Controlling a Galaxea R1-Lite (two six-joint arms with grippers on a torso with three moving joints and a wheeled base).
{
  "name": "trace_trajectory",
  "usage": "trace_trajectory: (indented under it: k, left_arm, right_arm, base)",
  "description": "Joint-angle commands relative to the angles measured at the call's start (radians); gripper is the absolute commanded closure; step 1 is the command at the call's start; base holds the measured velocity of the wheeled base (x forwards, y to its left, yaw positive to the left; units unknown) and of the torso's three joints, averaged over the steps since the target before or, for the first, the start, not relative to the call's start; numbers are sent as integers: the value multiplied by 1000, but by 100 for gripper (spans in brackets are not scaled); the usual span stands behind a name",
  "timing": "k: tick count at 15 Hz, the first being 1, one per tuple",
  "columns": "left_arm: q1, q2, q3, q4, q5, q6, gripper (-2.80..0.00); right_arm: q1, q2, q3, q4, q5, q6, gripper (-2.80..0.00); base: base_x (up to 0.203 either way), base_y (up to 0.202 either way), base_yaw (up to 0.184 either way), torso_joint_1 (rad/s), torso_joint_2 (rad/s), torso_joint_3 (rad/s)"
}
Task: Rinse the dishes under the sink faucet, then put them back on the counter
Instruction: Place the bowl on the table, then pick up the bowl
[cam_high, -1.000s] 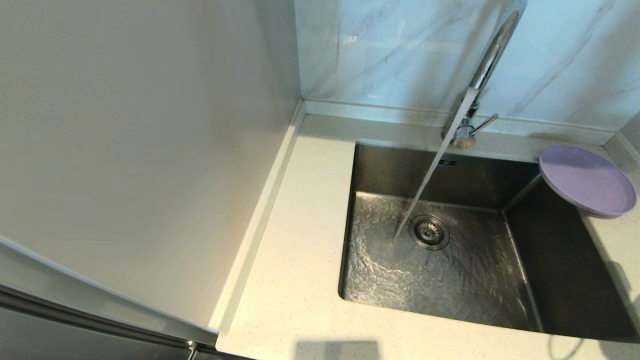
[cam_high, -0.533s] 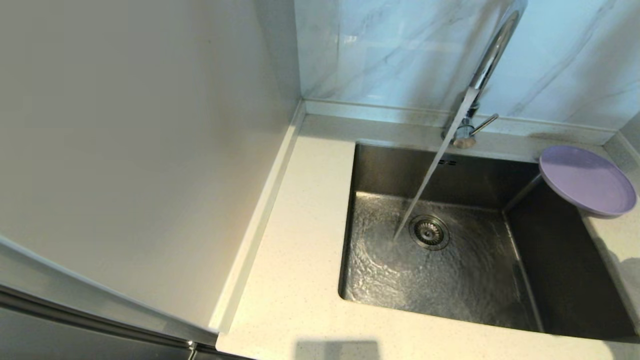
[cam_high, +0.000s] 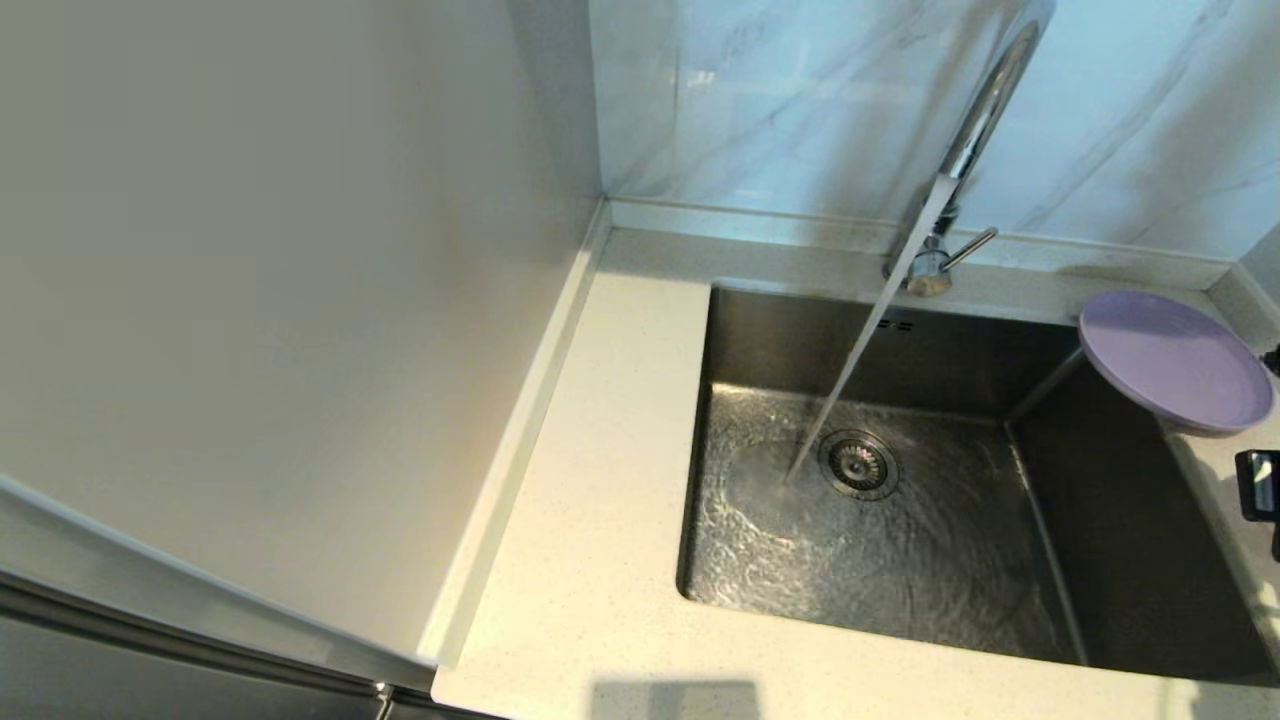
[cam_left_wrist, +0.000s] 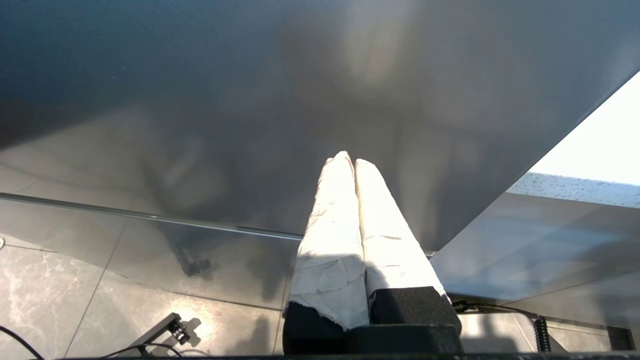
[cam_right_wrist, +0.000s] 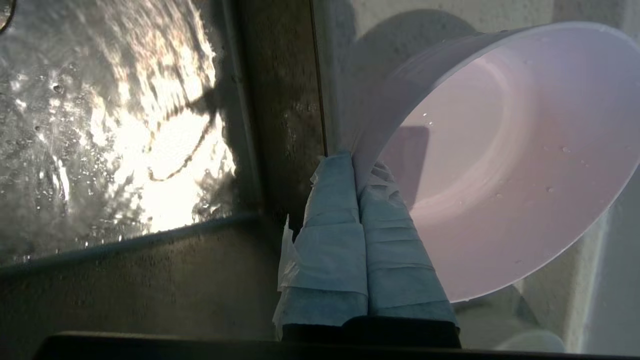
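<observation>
Two dishes were in sight: one lavender plate (cam_high: 1175, 360) at the far right corner of the sink, and one pale pink bowl (cam_right_wrist: 505, 160) in the right wrist view. There was one steel sink (cam_high: 950, 620) with one round drain strainer (cam_high: 858, 464), and one chrome faucet (cam_high: 975, 130) with one lever handle (cam_high: 970, 247) and a single stream of water (cam_high: 850, 370). One speckled worktop (cam_high: 590, 560) surrounded the sink.

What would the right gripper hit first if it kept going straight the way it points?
Probably the counter by the sink's edge. The right gripper, shut on the bowl's rim, points roughly along that edge, so the bowl would likely touch first; depth is unclear.
</observation>
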Motion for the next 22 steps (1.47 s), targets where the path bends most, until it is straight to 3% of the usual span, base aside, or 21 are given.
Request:
trace_trajectory:
  k: [1, 7, 8, 14, 22]
  left_arm:
    - [0, 0, 0, 0, 0, 0, 0]
    - [0, 0, 0, 0, 0, 0, 0]
    - [0, 0, 0, 0, 0, 0, 0]
    - [0, 0, 0, 0, 0, 0, 0]
    - [0, 0, 0, 0, 0, 0, 0]
  right_arm:
    - [-15, 87, -11, -20, -2, 4, 0]
    - [-64, 107, -36, -21, 5, 5, 0]
    - [-68, 105, -36, -22, 5, 6, -280]
    - [-80, 34, -40, -21, 4, 24, -280]
    - [-80, -220, -20, 30, -20, 7, -280]
  base:
    - [0, 0, 0, 0, 0, 0]
    - [0, 0, 0, 0, 0, 0]
    - [0, 0, 0, 0, 0, 0]
    - [0, 0, 0, 0, 0, 0]
    - [0, 0, 0, 0, 0, 0]
